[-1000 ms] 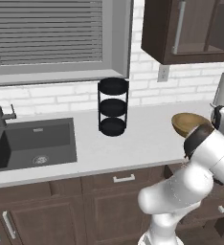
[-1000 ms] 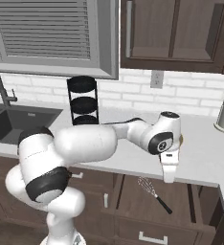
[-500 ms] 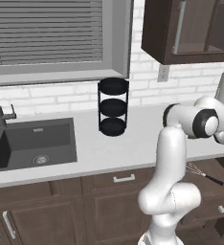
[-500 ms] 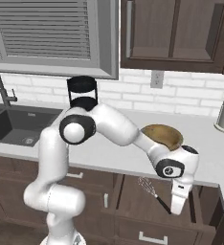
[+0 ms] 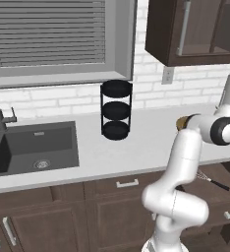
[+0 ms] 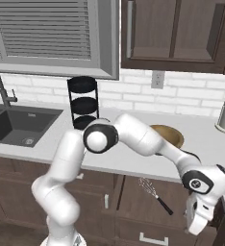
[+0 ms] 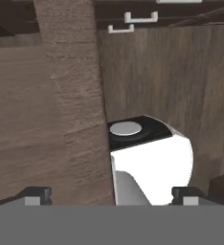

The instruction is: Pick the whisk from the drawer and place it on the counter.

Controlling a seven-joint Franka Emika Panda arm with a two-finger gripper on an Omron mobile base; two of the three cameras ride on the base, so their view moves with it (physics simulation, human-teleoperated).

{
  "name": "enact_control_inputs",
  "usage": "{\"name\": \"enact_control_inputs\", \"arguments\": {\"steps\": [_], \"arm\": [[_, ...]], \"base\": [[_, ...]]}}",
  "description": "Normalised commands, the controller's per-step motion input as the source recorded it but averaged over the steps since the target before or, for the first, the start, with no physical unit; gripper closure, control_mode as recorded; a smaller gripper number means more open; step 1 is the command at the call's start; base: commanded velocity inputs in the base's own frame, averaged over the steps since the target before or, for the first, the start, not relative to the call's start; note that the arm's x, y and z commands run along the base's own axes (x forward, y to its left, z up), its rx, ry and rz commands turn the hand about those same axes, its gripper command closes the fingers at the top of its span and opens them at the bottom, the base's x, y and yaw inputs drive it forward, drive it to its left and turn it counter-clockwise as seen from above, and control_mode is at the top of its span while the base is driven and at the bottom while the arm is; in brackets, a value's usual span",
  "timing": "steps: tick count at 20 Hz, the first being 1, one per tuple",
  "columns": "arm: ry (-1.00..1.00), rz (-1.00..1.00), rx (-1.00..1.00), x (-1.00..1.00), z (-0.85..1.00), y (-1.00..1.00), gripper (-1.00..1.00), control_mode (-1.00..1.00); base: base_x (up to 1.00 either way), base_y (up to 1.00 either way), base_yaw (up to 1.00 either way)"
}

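one whisk (image 6: pixel 154 193) inside open drawer (image 6: pixel 133 204)

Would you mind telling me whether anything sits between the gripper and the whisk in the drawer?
Nothing visible does. The whisk lies alone in the drawer, and the open gripper hangs to its right in the right base view.

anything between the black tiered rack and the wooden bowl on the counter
Only bare counter lies between rack and bowl in the left base view; in the right base view the arm crosses in front.

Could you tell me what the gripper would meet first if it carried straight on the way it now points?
Probably the brown wooden panel that the open gripper faces, not the whisk; depth is unclear.
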Motion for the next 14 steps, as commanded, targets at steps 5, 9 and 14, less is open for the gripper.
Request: {"name": "enact_control_inputs", "arguments": {"steps": [5,9,14], "arm": [[0.0,0.0,0.01,-0.13,-0.14,0.32,-1.0,-1.0],[-0.15,0.0,0.14,0.06,-0.09,0.41,-1.0,-1.0],[-0.16,0.0,0.04,0.04,-0.15,0.51,-1.0,-1.0]], "base": [[0.0,0.0,0.0],[0.0,0.0,0.0],[0.0,0.0,0.0]]}}
